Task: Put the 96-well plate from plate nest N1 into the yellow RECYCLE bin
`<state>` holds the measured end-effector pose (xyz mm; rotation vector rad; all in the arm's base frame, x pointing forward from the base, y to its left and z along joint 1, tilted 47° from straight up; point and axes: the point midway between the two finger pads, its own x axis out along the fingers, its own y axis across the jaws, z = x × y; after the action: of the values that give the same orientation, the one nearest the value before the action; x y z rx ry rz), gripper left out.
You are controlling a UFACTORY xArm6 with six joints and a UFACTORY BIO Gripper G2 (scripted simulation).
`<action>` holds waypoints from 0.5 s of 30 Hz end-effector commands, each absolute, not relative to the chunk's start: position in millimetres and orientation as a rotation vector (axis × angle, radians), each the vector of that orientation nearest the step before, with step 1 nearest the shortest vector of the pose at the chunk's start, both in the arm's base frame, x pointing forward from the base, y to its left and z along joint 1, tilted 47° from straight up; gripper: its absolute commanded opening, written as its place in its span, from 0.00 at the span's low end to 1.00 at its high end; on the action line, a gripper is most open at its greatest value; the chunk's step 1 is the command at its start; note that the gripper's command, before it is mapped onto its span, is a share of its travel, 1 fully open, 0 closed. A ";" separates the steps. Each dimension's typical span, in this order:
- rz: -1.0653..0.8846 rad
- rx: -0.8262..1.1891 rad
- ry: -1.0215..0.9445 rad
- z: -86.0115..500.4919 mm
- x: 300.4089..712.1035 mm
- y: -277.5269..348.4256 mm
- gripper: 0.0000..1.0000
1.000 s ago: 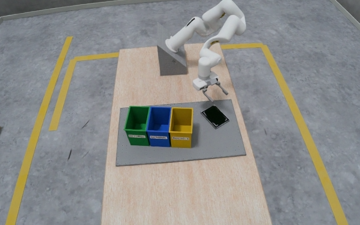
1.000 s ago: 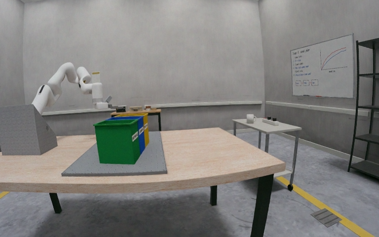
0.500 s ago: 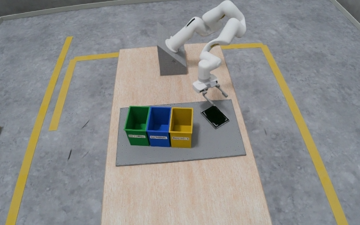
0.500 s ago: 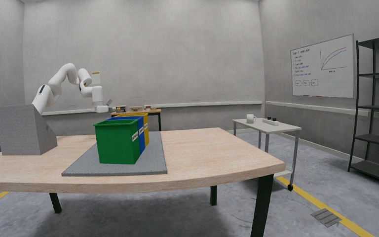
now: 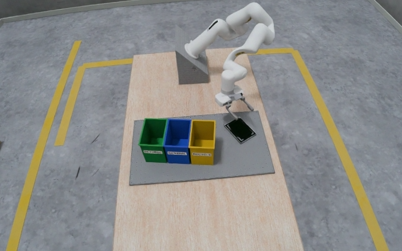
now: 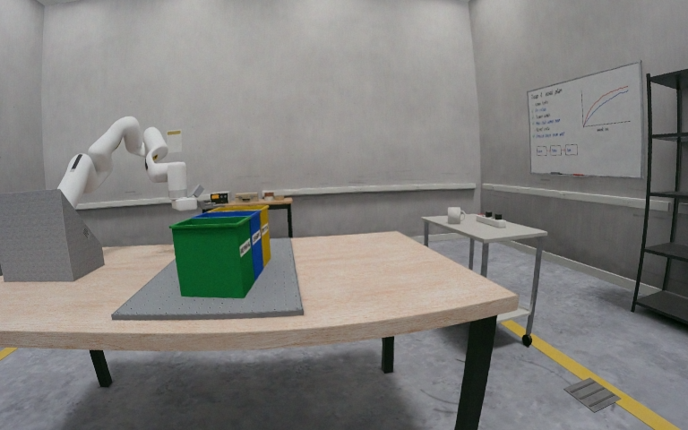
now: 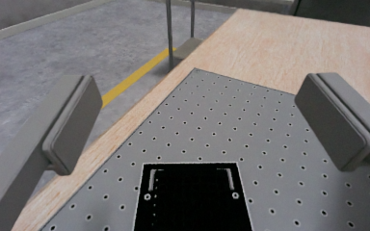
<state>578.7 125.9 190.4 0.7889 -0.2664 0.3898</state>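
Open air lies between the yellow bin [image 5: 202,155] [image 6: 265,238] and the black plate [image 5: 239,130] [image 7: 193,199], with nothing standing between.

- Your arm's wrist section [image 5: 228,82] [image 6: 177,179] has come down toward the desk [image 5: 204,213] [image 6: 355,273] [image 7: 289,53].
- Your fingers [image 5: 233,113] have sunk with it, now nearer the black plate nest [image 5: 239,130] [image 7: 193,202].
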 end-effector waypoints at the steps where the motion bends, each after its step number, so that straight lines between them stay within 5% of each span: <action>1: 0.389 0.788 -0.270 186.7 580.3 130.6 0.37; 15: 0.389 0.788 -0.270 173.1 582.1 145.2 0.37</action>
<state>580.6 141.8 175.7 0.7889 -0.2664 0.3898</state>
